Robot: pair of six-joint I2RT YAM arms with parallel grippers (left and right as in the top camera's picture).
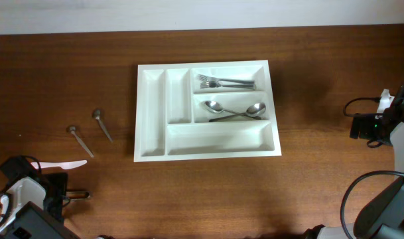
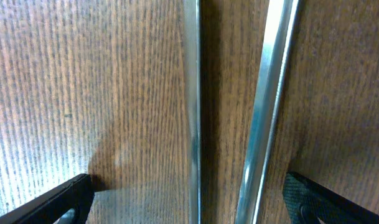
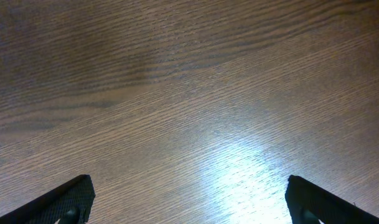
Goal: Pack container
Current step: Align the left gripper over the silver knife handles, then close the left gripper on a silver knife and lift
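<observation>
The white container lies in the middle of the table. Its top right compartment holds forks, and the one below holds two spoons. The other compartments are bare. My left gripper is open and low over the table at the front left. Two metal utensil shafts lie between its jaws. It grips neither. A metal utensil end shows beside it from overhead. My right gripper is open and empty over bare wood at the far right.
Two small metal spoons and a white plastic knife lie loose on the wooden table left of the container. A black cable loops at the front right.
</observation>
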